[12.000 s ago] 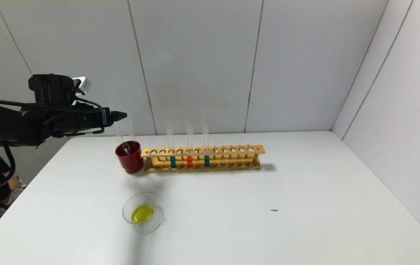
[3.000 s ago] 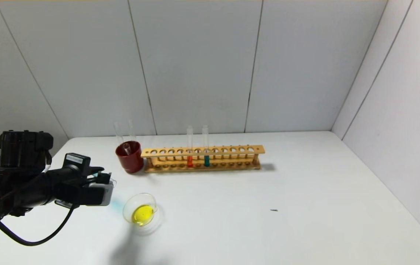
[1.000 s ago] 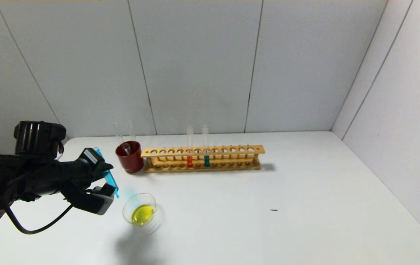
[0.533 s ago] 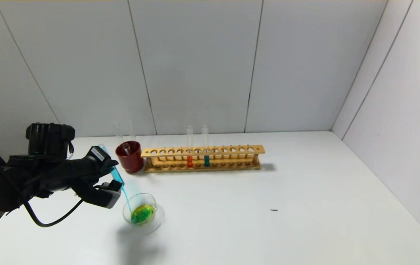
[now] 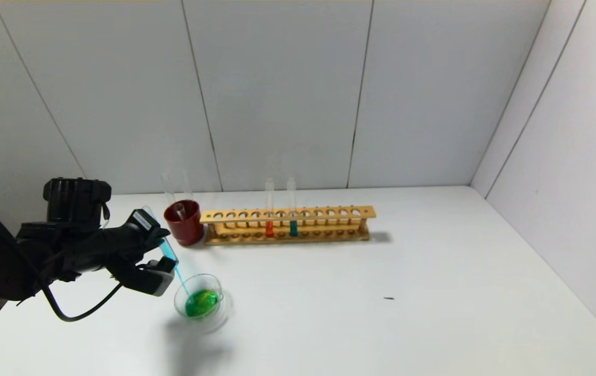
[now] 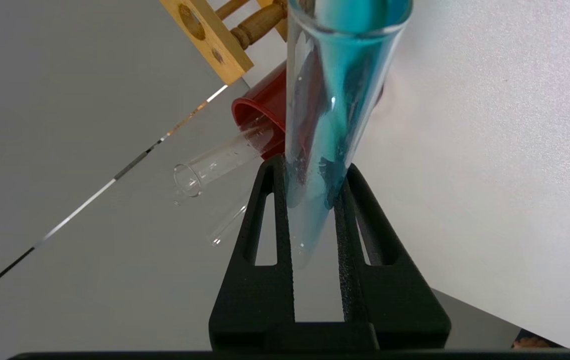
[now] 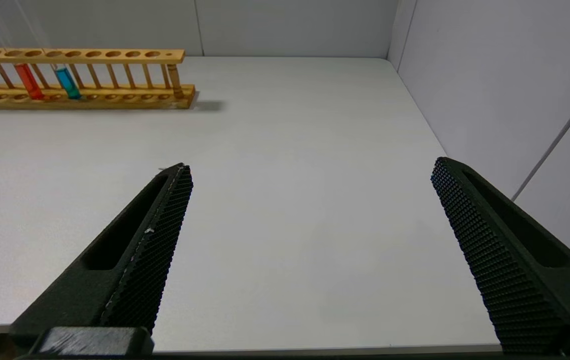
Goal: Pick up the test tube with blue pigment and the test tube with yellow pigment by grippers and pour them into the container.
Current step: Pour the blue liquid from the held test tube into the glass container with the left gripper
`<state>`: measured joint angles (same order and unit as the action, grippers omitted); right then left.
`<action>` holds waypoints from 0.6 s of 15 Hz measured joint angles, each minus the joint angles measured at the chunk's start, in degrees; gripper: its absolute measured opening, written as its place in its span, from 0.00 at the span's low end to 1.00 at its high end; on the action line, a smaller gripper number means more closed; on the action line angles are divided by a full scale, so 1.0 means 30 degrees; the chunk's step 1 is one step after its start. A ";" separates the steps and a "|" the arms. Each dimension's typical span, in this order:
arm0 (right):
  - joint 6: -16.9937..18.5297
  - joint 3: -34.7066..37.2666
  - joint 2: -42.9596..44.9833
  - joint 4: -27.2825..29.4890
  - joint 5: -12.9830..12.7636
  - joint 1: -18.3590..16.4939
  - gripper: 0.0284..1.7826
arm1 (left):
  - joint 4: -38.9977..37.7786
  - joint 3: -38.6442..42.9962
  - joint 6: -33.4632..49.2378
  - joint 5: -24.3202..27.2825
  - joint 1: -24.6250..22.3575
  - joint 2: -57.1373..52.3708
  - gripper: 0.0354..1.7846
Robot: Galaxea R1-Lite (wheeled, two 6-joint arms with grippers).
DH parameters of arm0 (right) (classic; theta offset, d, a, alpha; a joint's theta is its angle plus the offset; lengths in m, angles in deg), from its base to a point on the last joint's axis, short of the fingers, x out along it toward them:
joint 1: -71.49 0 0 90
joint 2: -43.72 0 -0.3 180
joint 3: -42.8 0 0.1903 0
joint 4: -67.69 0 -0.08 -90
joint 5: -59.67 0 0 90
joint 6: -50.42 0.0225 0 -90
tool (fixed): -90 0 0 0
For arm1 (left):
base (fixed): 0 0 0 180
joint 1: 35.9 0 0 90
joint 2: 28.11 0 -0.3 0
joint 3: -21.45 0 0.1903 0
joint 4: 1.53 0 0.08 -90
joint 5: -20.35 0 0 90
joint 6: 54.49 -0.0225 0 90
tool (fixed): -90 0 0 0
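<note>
My left gripper (image 5: 159,249) is shut on the test tube with blue pigment (image 5: 168,251), tilted mouth-down over the container. A thin blue stream runs from it into the container (image 5: 199,296), a small clear glass dish at the front left holding green liquid. In the left wrist view the tube (image 6: 332,115) sits clamped between the black fingers (image 6: 276,210), blue liquid lying along its wall. The test tube with yellow pigment is not in view; only yellow-turned-green liquid shows in the dish. My right gripper (image 7: 309,172) is open and empty over bare table, out of the head view.
A dark red cup (image 5: 184,222) with two empty glass tubes stands behind the dish. Beside it a wooden rack (image 5: 287,224) holds an orange tube (image 5: 269,228) and a teal tube (image 5: 293,227). A small dark speck (image 5: 389,298) lies on the white table (image 5: 381,324).
The left gripper carried the blue tube to the dish and tipped it further. A blue stream started, and the dish's yellow liquid has turned green.
</note>
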<state>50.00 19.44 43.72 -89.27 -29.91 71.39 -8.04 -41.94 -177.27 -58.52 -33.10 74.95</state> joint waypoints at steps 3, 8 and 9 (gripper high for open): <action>0.0000 0.0000 0.0000 0.0000 0.0000 0.0000 0.98 | 0.0077 -0.0102 -0.0309 -0.0037 0.0349 -0.0065 0.15; 0.0000 0.0000 0.0000 0.0000 0.0000 0.0000 0.98 | 0.0601 -0.0118 -0.2036 -0.0358 0.0406 -0.0618 0.15; 0.0000 0.0000 0.0000 -0.0008 0.0000 0.0000 0.98 | 0.0601 -0.0118 -0.2150 -0.0597 0.0406 -0.0683 0.15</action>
<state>50.00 19.44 43.72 -89.29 -29.91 71.39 -6.24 -42.30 -183.71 -60.31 -31.88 72.90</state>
